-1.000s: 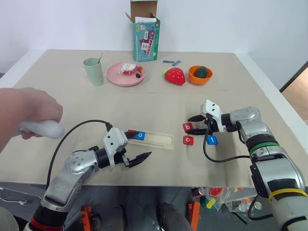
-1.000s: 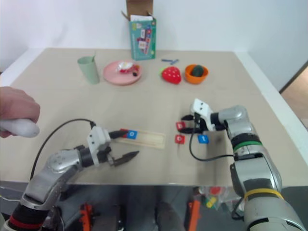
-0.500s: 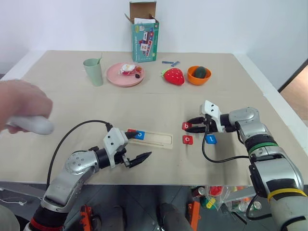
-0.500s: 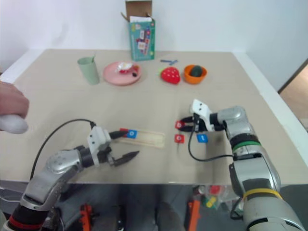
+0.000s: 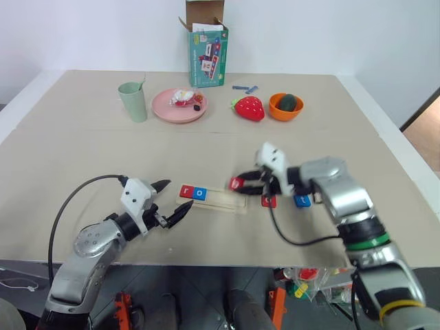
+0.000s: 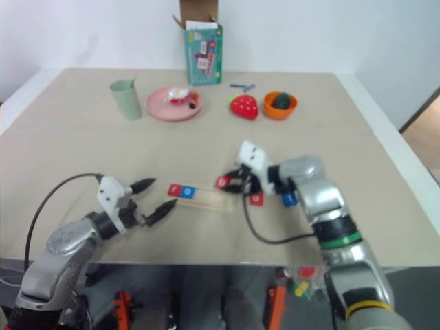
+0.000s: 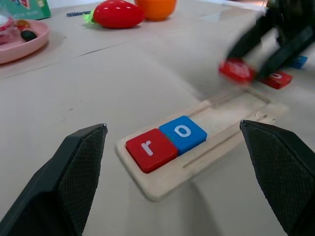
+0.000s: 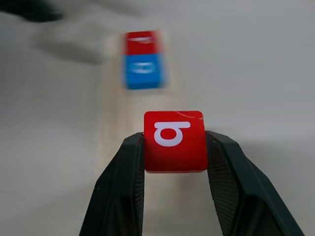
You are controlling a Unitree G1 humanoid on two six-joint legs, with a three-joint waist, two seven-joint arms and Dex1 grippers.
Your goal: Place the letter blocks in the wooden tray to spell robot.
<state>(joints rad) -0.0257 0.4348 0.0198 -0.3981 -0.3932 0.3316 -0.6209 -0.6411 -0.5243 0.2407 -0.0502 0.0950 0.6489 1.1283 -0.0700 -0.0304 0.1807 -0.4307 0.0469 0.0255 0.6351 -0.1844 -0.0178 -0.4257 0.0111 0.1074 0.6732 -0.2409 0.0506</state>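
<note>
- Right end effector [image 5: 237,183]: squeezing a red "b" block [image 8: 173,140] between both fingers, up over the right end of the wooden tray [image 5: 227,200].
- Left end effector [image 5: 173,202]: wide open, nothing in it, low over the counter [image 5: 82,155] just left of the tray.
- Wooden tray: lying flat near the front edge of the counter, between the two end effectors.
- Red "r" block [image 7: 150,149] and blue "o" block [image 7: 182,133]: side by side and touching, in the left end of the tray.
- Rest of the tray: bare wood.
- Red "o" block [image 5: 269,201]: flat on the counter just right of the tray.
- Blue "t" block [image 5: 303,200]: flat on the counter, a bit further right, partly behind the right arm.
- Far side of the counter: green cup [image 5: 133,102], pink plate [image 5: 165,110], toy strawberry [image 5: 249,108], orange bowl [image 5: 284,113], green box [image 5: 208,55], well apart from the blocks.
</note>
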